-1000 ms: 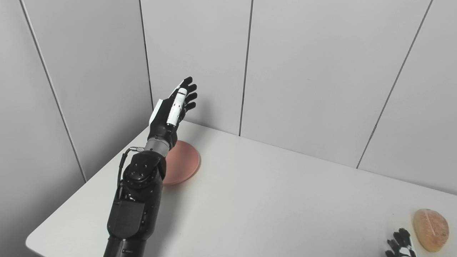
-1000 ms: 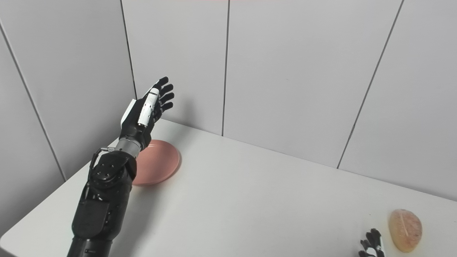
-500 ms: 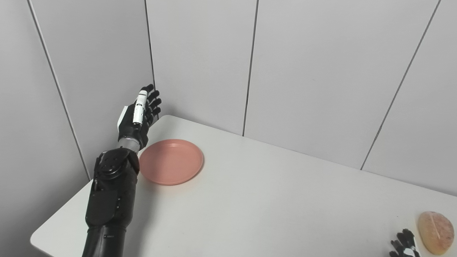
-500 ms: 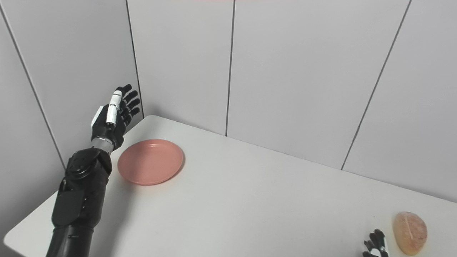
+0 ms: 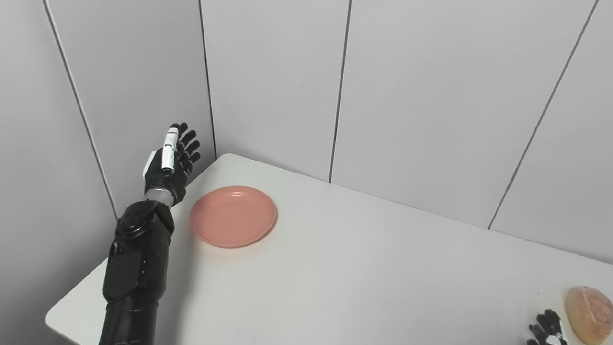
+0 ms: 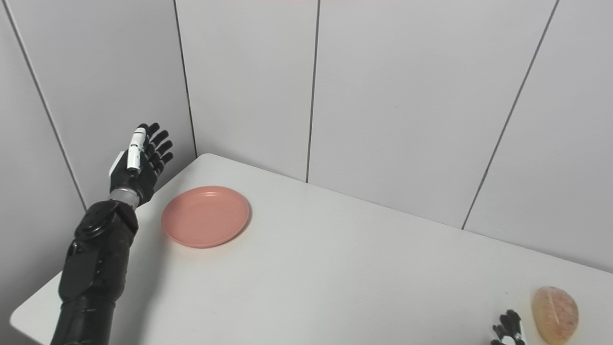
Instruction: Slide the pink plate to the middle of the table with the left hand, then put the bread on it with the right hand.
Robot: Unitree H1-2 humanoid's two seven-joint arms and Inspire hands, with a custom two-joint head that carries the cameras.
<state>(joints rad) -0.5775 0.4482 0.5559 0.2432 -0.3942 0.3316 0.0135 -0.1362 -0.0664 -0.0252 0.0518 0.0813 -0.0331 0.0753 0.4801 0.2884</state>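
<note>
— Bread (image 6: 555, 308) lay at the bench's (image 5: 364, 278) near right corner, right hand (image 6: 509, 329) beside it, grip not discernible.

— And the plate step?

— Not begun, I judged. Pink plate (image 5: 232, 216) sat far left, near the edge; left hand (image 5: 170, 160) hung beside it, fingers spread, empty. Bare bench stretched toward the middle.
</note>
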